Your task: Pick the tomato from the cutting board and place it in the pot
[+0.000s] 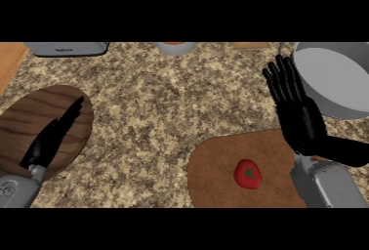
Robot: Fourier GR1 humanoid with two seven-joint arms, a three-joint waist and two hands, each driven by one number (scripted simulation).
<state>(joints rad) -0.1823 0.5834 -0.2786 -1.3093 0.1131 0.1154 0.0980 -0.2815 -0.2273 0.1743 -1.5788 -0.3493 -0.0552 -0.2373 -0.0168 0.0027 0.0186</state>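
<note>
A red tomato (248, 174) with a green stem lies on the brown cutting board (216, 161) at the lower right. My right hand (299, 117) is open, its straight fingers pointing up toward the far edge, just right of and beyond the tomato and not touching it. Beside those fingers, at the upper right, stands the grey pot (338, 78), partly cut off by the view's edge. My left hand (51, 134) rests open at the lower left, fingers straight, over a round wooden board (29, 114).
The speckled granite counter (158, 97) fills the middle. A grey appliance (69, 48), a small grey bowl (176, 47) and a wooden item (252, 45) sit along the far edge. A wooden strip (9, 61) runs at the upper left.
</note>
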